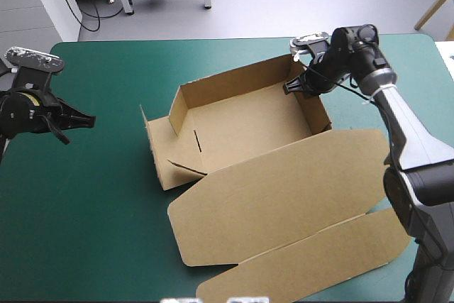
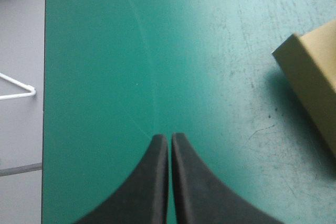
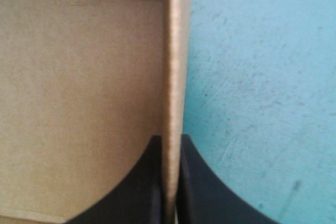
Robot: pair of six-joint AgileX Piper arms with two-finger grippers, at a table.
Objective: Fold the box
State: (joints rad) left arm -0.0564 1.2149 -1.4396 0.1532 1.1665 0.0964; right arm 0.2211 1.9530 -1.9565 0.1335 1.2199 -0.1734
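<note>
Lid (image 1: 284, 189) of the brown box (image 1: 241, 122) lies flat on the desk (image 1: 92, 211) nearest my viewpoint, spread toward the near right. Its long outer flap (image 1: 312, 264) also lies flat and reaches almost to the desk's near edge. Behind the lid the box stands as an open tray on the middle of the teal-green cover (image 1: 106, 69), with its floor (image 1: 241, 125) bare. The far wall (image 1: 234, 79) and the right wall (image 1: 313, 115) are upright. At the tray's left end I see a lower section of board (image 1: 177, 168) and a thin flap (image 1: 145, 127) standing out from the corner. I cannot tell how these are tucked. Level with the tray, the left end effector (image 1: 89, 121) hangs over the left part of the desk, well apart from the box. In its own wrist view both black fingers (image 2: 152, 182) meet in one pointed arch with nothing between them, so I read it as closed and empty. The same view shows only cover beneath it and one corner of the box off to the side. Farther back, the right end effector (image 1: 296, 86) sits at the far right corner of the tray. The right wrist view shows its fingers pressed against both faces of the right wall, one inside the tray and one outside. The wall's top edge runs straight ahead from between them to the far corner. I read this end effector as clamped on the box, with the tray floor on one side of the wall and bare cover on the other.
</note>
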